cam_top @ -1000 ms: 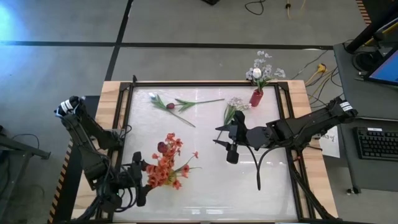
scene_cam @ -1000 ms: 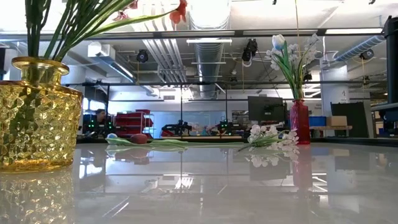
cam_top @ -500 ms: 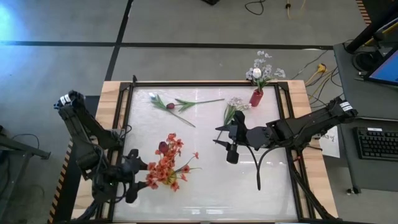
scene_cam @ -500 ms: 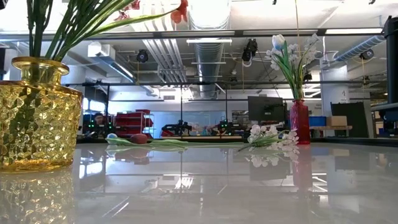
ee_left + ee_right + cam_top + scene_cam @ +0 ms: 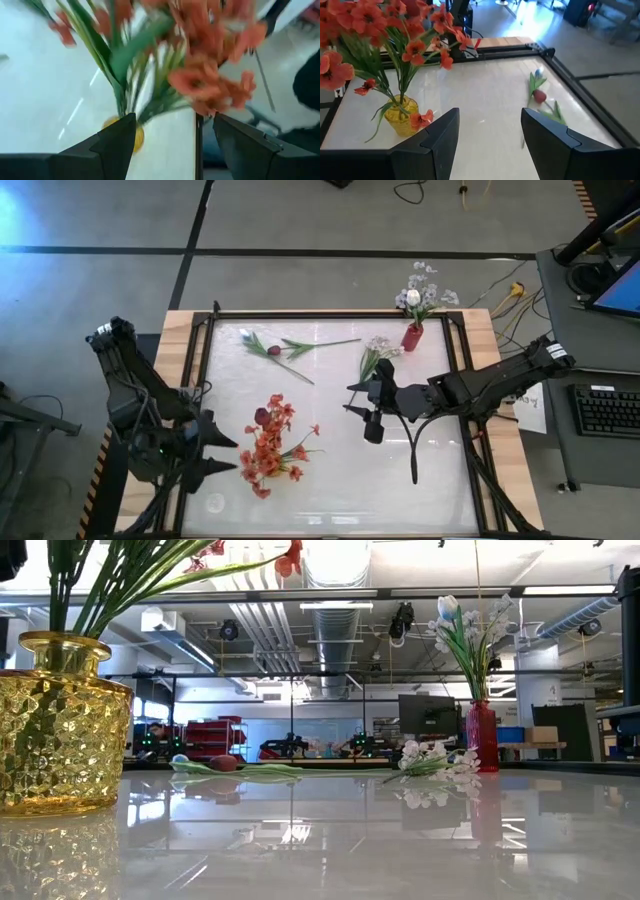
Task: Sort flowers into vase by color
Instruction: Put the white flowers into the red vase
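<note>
A yellow glass vase (image 5: pixel 60 720) near the table's left front holds the red-orange flowers (image 5: pixel 270 445). My left gripper (image 5: pixel 228 455) stands open just left of them, with nothing between its fingers (image 5: pixel 172 150). A red vase (image 5: pixel 411 337) at the far right holds white flowers (image 5: pixel 425 290). A white spray (image 5: pixel 378 350) lies beside it. A maroon tulip (image 5: pixel 273 350) and a white bud (image 5: pixel 245 335) lie on the table at the far left. My right gripper (image 5: pixel 352 398) hovers open over the table's middle.
A dark raised frame (image 5: pixel 200 380) borders the white tabletop. A cable (image 5: pixel 415 450) trails across the table below the right arm. Bare tabletop lies between the two vases and along the near edge.
My left gripper has drawn back from the red-orange flowers toward the table's left edge, risen and rolled, staying open. The flowers stay in the yellow vase.
</note>
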Robot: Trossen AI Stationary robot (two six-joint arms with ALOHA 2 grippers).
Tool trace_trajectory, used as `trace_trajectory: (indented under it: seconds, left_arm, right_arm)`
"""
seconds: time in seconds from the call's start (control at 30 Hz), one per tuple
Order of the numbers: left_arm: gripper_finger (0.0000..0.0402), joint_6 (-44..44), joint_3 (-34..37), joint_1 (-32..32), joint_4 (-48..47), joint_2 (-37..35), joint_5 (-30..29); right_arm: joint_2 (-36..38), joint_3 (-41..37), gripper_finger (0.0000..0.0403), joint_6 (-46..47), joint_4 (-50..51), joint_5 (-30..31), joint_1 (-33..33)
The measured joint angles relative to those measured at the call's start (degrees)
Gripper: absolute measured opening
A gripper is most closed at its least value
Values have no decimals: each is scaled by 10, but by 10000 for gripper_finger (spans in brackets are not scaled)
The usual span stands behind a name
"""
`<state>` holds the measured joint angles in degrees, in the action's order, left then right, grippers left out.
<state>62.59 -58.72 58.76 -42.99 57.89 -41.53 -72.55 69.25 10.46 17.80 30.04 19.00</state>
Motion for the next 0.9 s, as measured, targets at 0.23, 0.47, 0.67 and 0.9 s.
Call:
trace_trajectory:
  seconds: [0.23, 0.47, 0.67, 0.9]
  left_arm:
    - [239, -55, -16, 0, -4, -39, -88]
    - [231, -134, -23, 0, -4, -57, -165]
    - [230, -180, -26, -3, -5, -60, -213]
    - [230, -210, -26, -30, -21, -78, -221]
  right_arm:
    - [0, -26, 206, 140, 31, 52, -2]
    - [0, -85, 206, 306, 100, 90, -24]
    - [0, -154, 206, 427, 106, 88, -68]
    - [0, -201, 206, 507, 107, 61, -124]
